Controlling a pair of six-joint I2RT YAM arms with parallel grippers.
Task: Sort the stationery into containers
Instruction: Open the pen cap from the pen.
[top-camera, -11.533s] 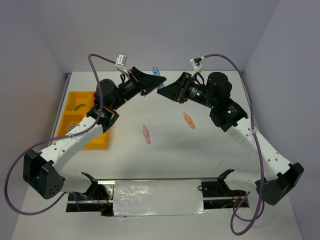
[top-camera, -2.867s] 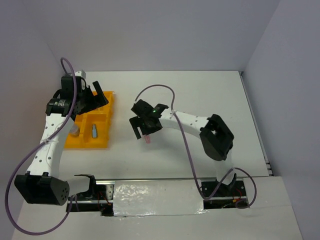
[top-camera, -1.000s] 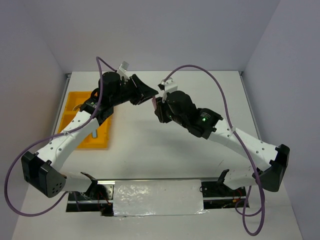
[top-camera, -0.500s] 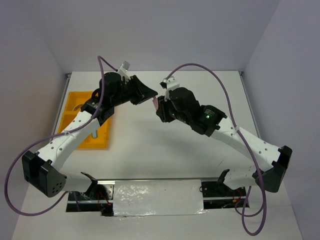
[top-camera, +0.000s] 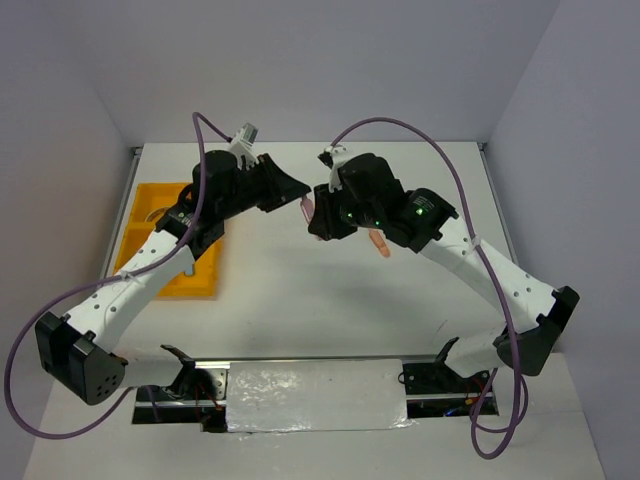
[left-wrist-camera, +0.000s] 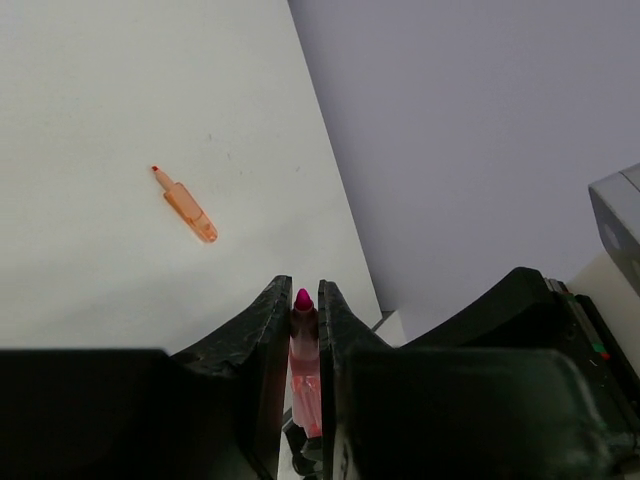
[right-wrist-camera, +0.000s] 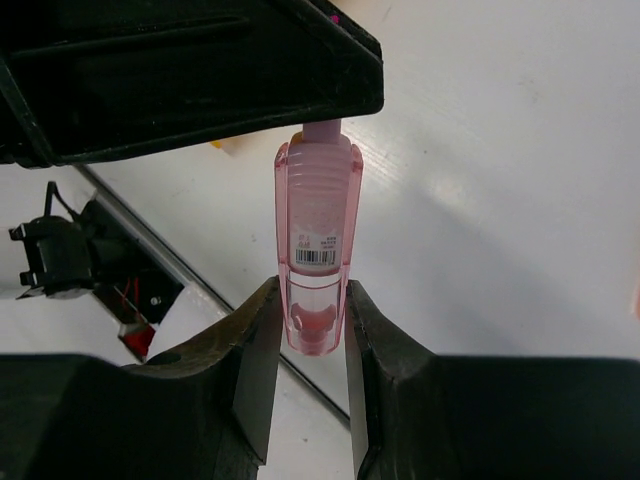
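A pink clip-like piece (top-camera: 308, 208) hangs in the air over the table's middle, held from both ends. My left gripper (left-wrist-camera: 302, 290) is shut on its magenta-tipped end (left-wrist-camera: 303, 300). My right gripper (right-wrist-camera: 307, 295) is shut on its clear butt end (right-wrist-camera: 318, 230). The two grippers meet nose to nose (top-camera: 306, 203). An orange clip-like piece (top-camera: 378, 243) lies flat on the table just right of them, also in the left wrist view (left-wrist-camera: 185, 204). The yellow-orange tray (top-camera: 135, 240) sits at the far left, partly covered by my left arm.
The table's left edge runs just beyond the tray. Walls close the back and both sides. A metal rail (top-camera: 320, 365) with the arm bases runs along the near edge. Purple cables arc above both arms.
The right arm has carried the pink piece up to the left gripper. The left jaws have closed on its tip. The right jaws have kept their grip.
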